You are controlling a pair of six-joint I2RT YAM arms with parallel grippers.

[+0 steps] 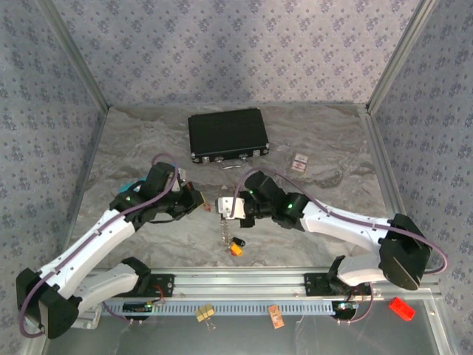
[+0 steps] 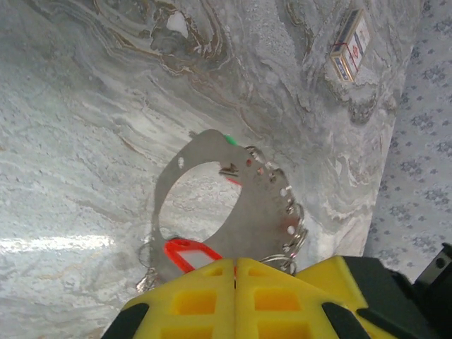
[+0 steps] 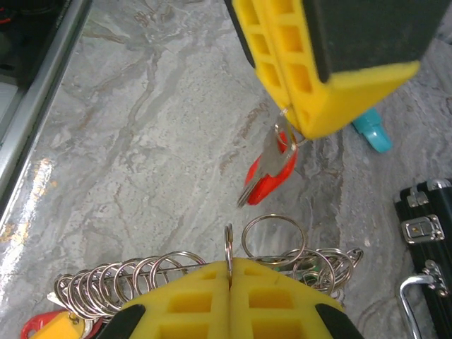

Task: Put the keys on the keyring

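- Top external: left gripper [image 1: 198,201] and right gripper [image 1: 224,207] meet mid-table, tips near each other. A chain [image 1: 224,235] dangles, with an orange-tagged key [image 1: 236,248] by its end, attached or not.
- Left wrist: own fingers pressed together. The keyring [image 2: 244,205], a holed metal crescent carrying rings, faces them.
- Right wrist: right fingers pinch one split ring [image 3: 228,247] upright, probably steadying it for threading. The left gripper clamps the red key [image 3: 268,173] just above, not touching.

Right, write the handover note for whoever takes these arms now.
Left hand: shut on the red key, held above the table.
Right hand: shut on the keyring, close to that key.
Orange key: by the end of the chain; whether attached, unclear.
Done: key and keyring gripped, facing each other.
Left: thread the red key onto a ring, then the others.
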